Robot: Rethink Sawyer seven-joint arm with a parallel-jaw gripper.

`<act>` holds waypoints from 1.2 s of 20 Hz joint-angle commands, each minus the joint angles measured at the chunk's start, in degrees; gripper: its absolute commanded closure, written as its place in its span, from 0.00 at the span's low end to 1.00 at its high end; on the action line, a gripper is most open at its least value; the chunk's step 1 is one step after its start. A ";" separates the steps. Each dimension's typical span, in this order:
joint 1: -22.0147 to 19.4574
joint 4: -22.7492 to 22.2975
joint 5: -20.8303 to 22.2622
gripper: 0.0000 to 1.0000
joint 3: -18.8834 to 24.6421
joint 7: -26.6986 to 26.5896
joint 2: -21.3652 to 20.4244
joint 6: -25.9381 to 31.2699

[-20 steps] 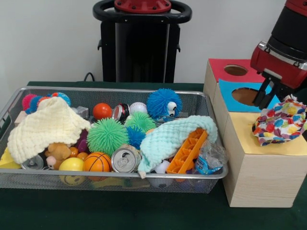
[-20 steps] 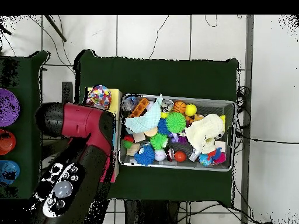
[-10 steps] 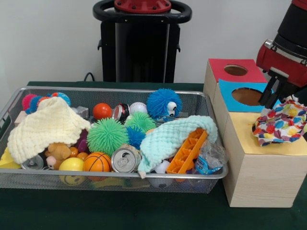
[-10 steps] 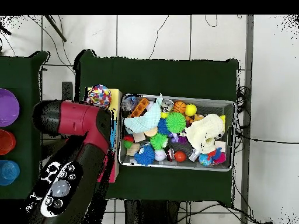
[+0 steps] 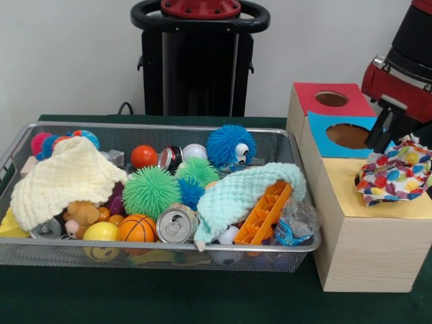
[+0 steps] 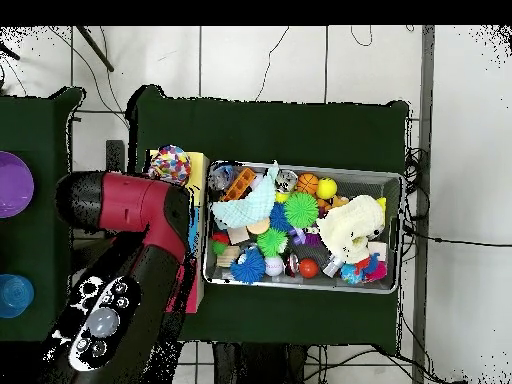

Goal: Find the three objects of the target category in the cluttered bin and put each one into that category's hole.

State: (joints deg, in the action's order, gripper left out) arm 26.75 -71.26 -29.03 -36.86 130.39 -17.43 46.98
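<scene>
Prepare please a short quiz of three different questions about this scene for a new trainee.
1. True or false: the multicolored cloth lies on the yellow panel of the wooden box.
2. What lies against the orange plastic tray in the mesh bin? A) mint cloth B) red ball
3. Fill in: the end effector is above the ___ panel's hole.

Key: 1 true; 2 A; 3 blue.

- I count one wire mesh bin on the table.
- Two knitted cloths: one cream cloth, one mint cloth.
- One patterned cloth on the box.
- Four spiky balls I can separate: two green, two blue.
- One mini basketball.
- Three drink cans.
- Three coloured panels on the box: red, blue, yellow.
</scene>
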 commanded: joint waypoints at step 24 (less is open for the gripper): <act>-0.45 3.68 -0.98 1.00 1.07 20.87 3.44 9.26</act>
State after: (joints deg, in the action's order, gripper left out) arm 27.01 -68.38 -29.03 -38.54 133.93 -16.19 49.13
